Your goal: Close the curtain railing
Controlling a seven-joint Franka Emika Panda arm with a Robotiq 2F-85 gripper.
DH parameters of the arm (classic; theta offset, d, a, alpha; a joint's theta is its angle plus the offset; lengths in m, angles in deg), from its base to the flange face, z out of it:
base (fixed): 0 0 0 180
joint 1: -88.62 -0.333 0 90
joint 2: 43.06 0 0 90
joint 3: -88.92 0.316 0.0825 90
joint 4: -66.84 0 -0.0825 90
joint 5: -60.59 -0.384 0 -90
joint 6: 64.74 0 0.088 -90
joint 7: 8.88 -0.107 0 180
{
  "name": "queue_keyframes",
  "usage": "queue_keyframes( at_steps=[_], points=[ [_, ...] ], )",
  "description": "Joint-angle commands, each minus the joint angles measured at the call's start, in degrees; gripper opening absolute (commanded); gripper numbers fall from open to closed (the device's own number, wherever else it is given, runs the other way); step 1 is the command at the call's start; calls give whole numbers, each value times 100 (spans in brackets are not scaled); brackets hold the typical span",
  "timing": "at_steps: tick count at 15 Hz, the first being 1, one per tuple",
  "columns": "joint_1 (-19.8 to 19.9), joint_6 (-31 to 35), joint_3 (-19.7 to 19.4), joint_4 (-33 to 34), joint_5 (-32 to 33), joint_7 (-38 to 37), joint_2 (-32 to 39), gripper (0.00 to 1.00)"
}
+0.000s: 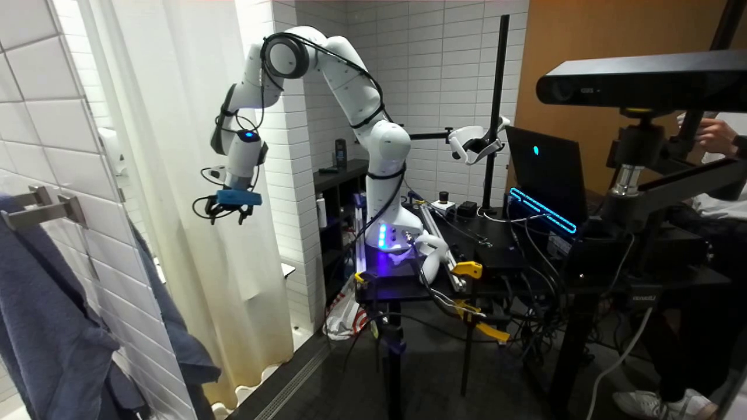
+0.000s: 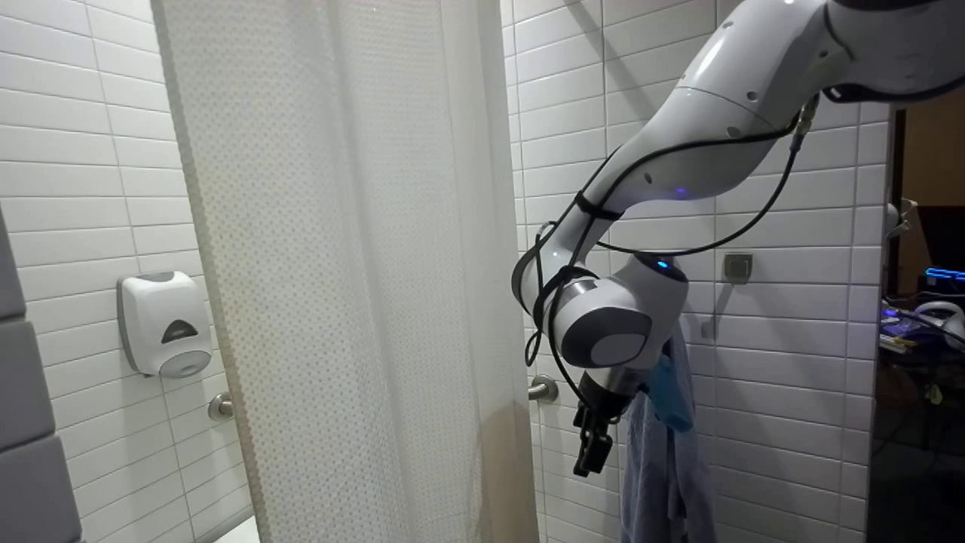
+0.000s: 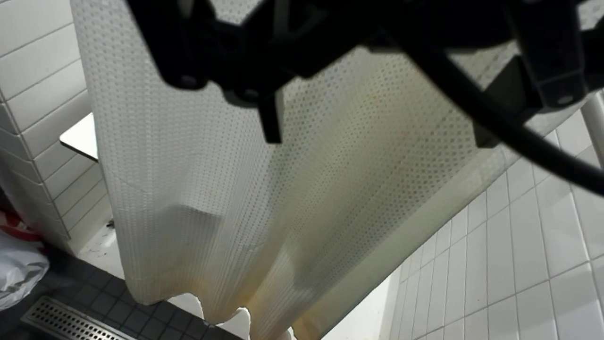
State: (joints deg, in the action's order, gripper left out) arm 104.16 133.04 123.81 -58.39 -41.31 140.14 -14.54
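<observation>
The cream curtain (image 1: pixel 192 146) hangs between tiled walls (image 3: pixel 528 226), with gaps beyond both its edges in the wrist view. In front of it the claw (image 1: pixel 228 219) is released, its fingers (image 3: pixel 272 125) spread and gripping nothing; whether a tip brushes the fabric, I cannot tell. The likeliest failure is a missed or shallow pinch, because such thin material would probably swing away when pushed. A firm hold could misfire too: pulling from low down, well below the rail, which is out of sight, may only slant the curtain while its top sticks. The black cable (image 3: pixel 542 147) crossing in front of one finger in the wrist view could hook the curtain's edge, and a wide swing might drag the blue cloth (image 1: pixel 46 303) hanging nearby.
</observation>
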Motion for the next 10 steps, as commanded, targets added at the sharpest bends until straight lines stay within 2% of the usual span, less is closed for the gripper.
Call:
queue_keyframes(
  at_steps=[1, 10],
  points=[
    [-162, 56, -95, 46, 155, 0, -103, 100],
    [-560, 36, -642, 409, 380, 0, -191, 100]
  ],
)
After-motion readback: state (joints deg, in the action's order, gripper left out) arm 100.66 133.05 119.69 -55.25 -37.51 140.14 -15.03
